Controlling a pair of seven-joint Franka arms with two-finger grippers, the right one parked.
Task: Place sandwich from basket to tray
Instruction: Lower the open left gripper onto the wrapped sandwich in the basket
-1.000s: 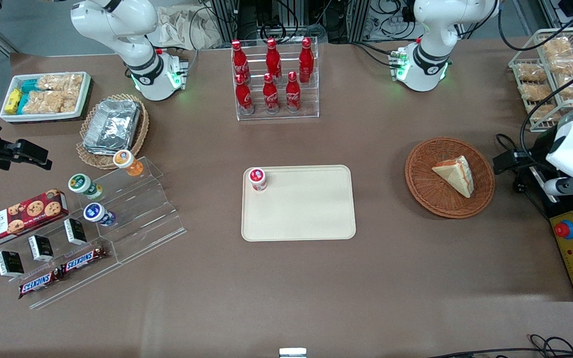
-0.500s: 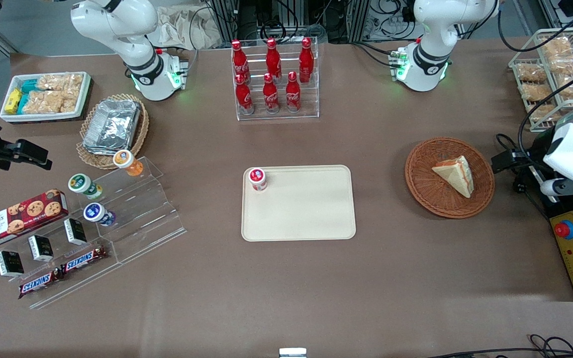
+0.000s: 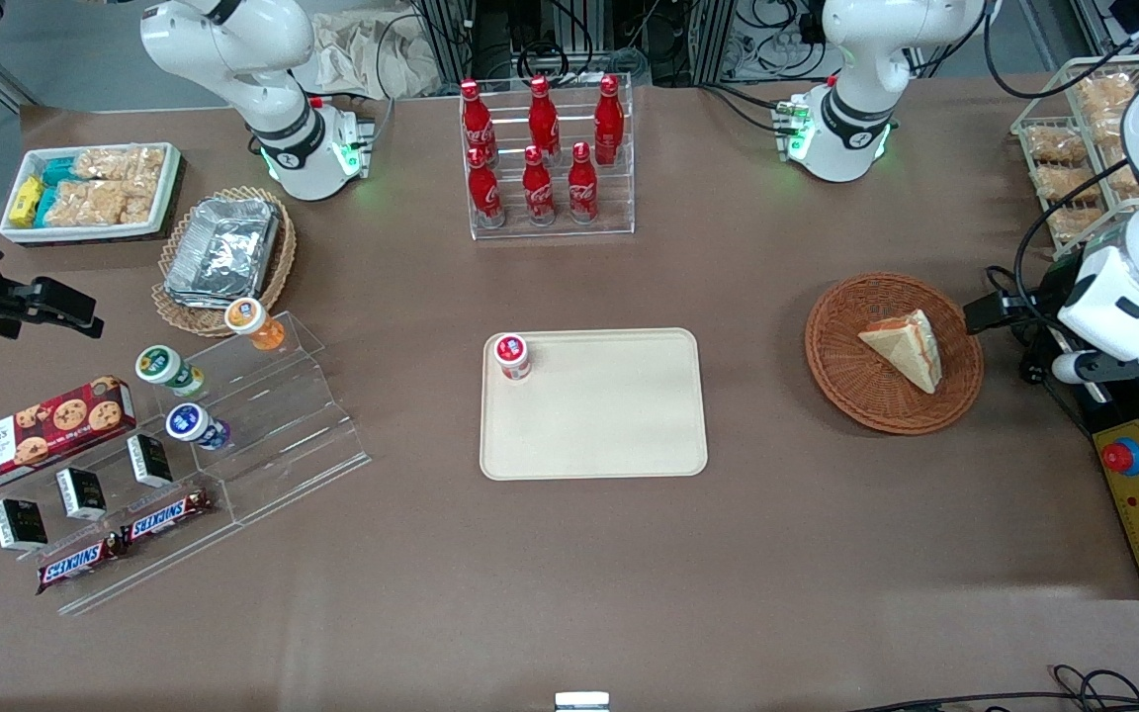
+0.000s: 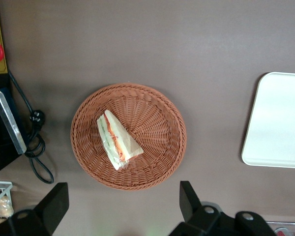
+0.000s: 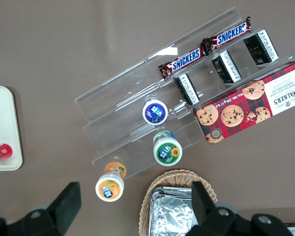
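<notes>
Gripper (image 4: 120, 209), fingers spread wide and empty, now shifted closer toward the basket (image 3: 838, 371) than a second ago; sandwich (image 3: 904, 345) untouched in basket, tray (image 3: 619, 435) waiting; approach under way, grasp pending.

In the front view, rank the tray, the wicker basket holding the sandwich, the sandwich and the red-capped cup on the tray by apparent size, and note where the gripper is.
1. tray
2. basket
3. sandwich
4. red-capped cup
The gripper hangs open above the table beside the basket.

brown table (image 3: 787, 554), tray (image 3: 609, 435), basket (image 3: 841, 381)
</notes>
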